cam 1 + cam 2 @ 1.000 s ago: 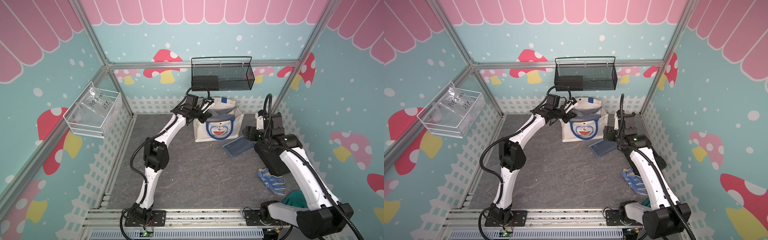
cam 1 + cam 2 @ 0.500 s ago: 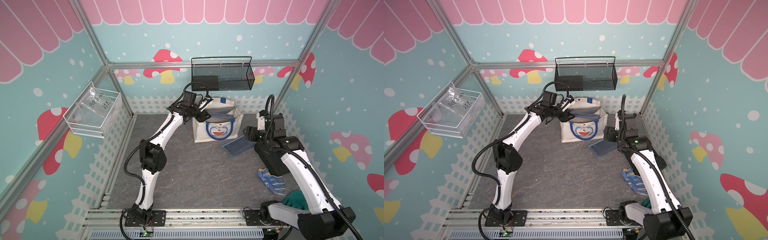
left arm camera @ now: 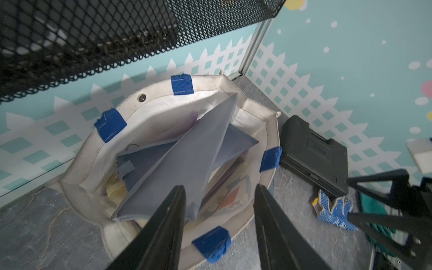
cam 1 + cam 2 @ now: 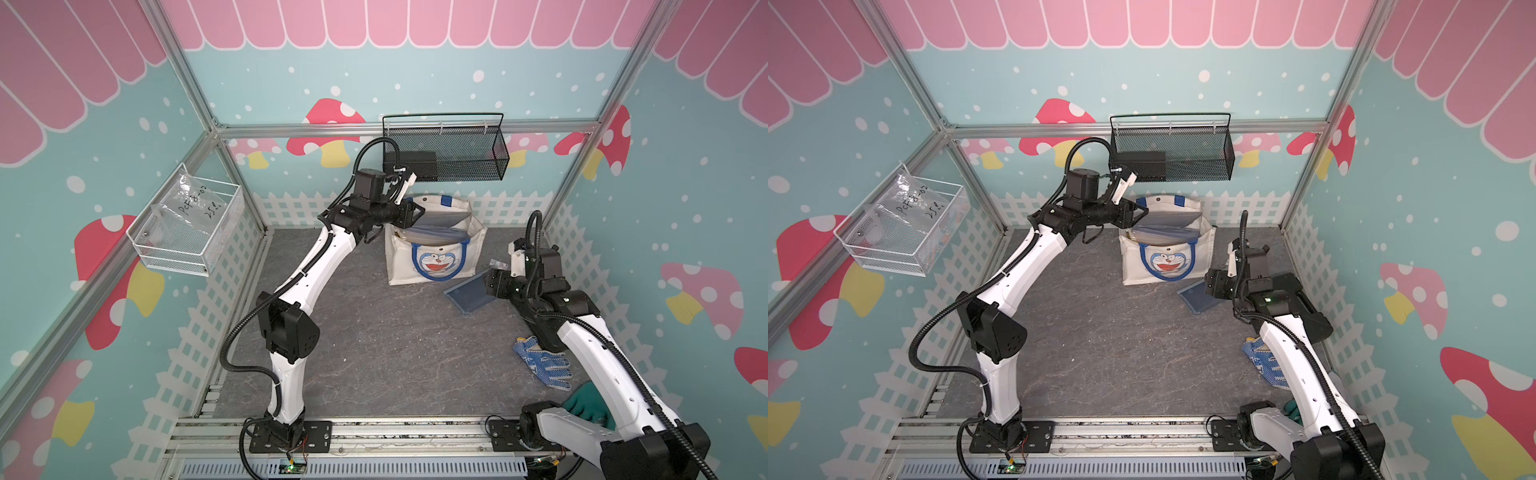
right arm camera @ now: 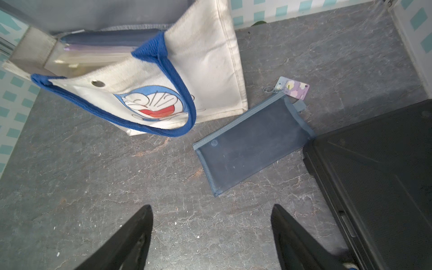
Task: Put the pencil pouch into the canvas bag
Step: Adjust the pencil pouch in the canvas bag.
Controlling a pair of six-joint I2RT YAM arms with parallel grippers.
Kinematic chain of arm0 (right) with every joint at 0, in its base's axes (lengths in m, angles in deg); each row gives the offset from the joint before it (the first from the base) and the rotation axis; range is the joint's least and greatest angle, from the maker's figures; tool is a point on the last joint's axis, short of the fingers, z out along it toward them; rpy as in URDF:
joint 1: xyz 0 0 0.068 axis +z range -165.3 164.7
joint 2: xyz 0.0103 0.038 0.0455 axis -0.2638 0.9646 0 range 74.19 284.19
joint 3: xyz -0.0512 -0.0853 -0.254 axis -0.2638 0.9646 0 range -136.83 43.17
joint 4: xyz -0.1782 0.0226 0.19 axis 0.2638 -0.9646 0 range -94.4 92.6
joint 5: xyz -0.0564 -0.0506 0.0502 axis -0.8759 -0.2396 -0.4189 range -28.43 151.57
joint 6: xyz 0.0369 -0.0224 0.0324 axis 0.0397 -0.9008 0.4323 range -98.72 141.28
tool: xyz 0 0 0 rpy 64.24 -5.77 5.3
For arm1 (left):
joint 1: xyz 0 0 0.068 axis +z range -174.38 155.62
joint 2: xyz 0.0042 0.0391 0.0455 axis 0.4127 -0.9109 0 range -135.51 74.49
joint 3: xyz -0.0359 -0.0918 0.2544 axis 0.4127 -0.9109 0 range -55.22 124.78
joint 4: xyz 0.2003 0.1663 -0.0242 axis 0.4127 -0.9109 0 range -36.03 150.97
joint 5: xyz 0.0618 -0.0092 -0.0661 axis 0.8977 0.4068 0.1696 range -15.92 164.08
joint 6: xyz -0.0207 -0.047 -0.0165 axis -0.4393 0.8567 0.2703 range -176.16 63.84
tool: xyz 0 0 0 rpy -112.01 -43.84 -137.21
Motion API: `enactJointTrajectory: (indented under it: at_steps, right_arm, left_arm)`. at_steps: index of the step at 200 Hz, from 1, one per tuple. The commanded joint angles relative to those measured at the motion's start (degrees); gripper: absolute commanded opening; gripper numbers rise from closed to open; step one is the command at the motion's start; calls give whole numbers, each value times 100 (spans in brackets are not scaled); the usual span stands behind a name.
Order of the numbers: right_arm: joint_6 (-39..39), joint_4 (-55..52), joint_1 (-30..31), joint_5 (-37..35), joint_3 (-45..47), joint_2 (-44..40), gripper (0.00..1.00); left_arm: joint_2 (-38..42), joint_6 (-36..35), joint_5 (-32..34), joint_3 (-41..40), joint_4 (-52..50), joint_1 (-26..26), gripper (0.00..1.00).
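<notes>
The cream canvas bag (image 4: pixel 434 259) (image 4: pixel 1167 266) with blue handles stands upright near the back wall. A grey-blue pencil pouch (image 3: pixel 187 159) leans inside it, its top edge showing above the rim (image 4: pixel 436 232). My left gripper (image 4: pixel 417 210) (image 3: pixel 219 187) hovers open over the bag's left rim (image 3: pixel 205 80), holding nothing. A second blue mesh pouch (image 4: pixel 467 293) (image 5: pixel 252 142) lies flat on the floor right of the bag. My right gripper (image 4: pixel 492 282) (image 5: pixel 211 207) hangs open beside that pouch, empty, above bare floor.
A black wire-mesh basket (image 4: pixel 444 153) hangs on the back wall just above the bag. A white wire basket (image 4: pixel 187 232) is on the left wall. A black case (image 5: pixel 378 175), a blue-dotted glove (image 4: pixel 544 365) and a green glove (image 4: pixel 586 405) lie at the right.
My left gripper has opened and let go of the grey-blue pouch, which now rests in the bag; the gripper has lifted slightly. The right arm has barely moved.
</notes>
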Motion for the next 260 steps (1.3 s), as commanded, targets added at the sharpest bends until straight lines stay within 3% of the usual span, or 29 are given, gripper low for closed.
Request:
enactJointTrajectory:
  at_steps: [1,29,62,82,125,156,199,235,260]
  right_arm:
    - [41,356,-42,206,62,-48,81]
    - [-71,321,-52,154,-47,-99,81]
    - [-135,263,-96,59,-51,-254,79]
    - [-126,289,-132,36,13,-302,79]
    - [32,384,-174,77,207,-280,79]
    - [32,384,-185,-13,283,-198,79]
    - [92,424,-183,114,453,95,81]
    - [157,622,-180,153,725,229,82]
    - [183,889,-180,250,861,443,81]
  left_arm:
    - [-441,495,519,245,429,-68,49]
    - [-828,560,346,552,183,-58,39]
    - [-667,433,304,-38,28,-155,20]
    - [-648,306,386,-154,-250,-207,18]
    - [-1068,-65,834,481,-1563,-323,13]
    - [-1022,-262,1346,504,-1969,-342,13]
    - [-1012,-459,1502,1030,-2700,-384,14]
    - [-293,-216,1447,775,-2611,-519,30]
    - [454,85,1306,106,-2265,-603,42]
